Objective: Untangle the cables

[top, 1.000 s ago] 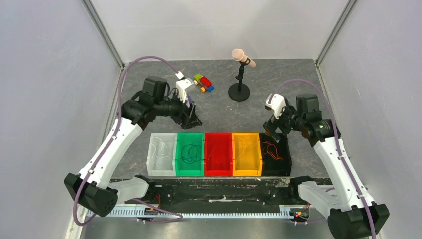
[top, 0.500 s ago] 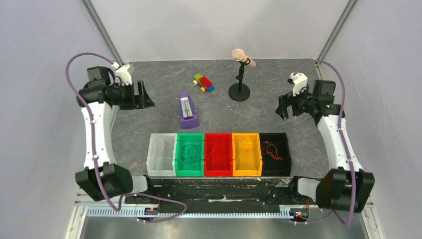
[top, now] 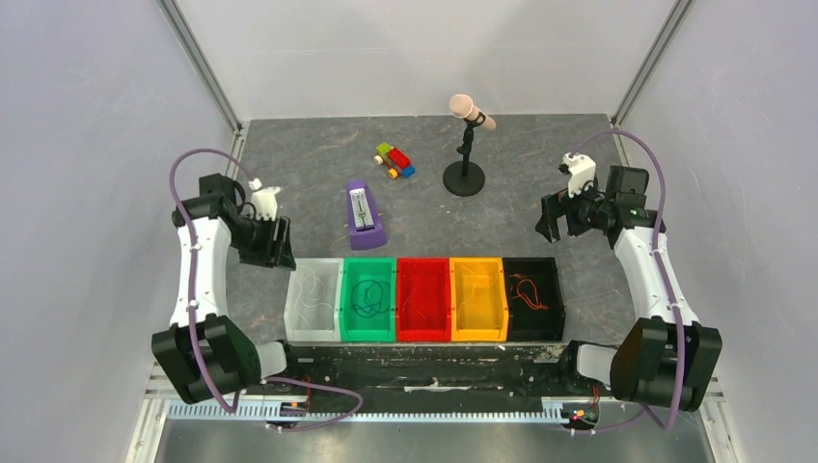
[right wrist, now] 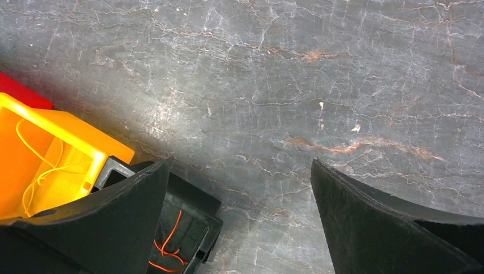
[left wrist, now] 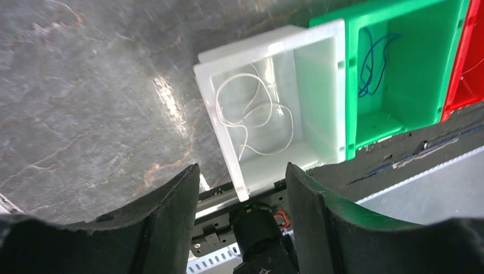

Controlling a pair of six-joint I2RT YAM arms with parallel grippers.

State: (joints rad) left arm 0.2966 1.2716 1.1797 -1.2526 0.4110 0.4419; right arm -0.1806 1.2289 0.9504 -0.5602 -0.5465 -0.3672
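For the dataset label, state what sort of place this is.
Likely a robot lab test cell: plain white walls enclose a grey table, coloured bins hold thin cables, and a microphone stands behind them.

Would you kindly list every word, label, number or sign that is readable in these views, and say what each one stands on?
No text can be read in any view.
Purple wedge-shaped object: it has a white strip, and any marks on it are too small to read.
Row of bins, microphone, toy blocks: no lettering is visible.
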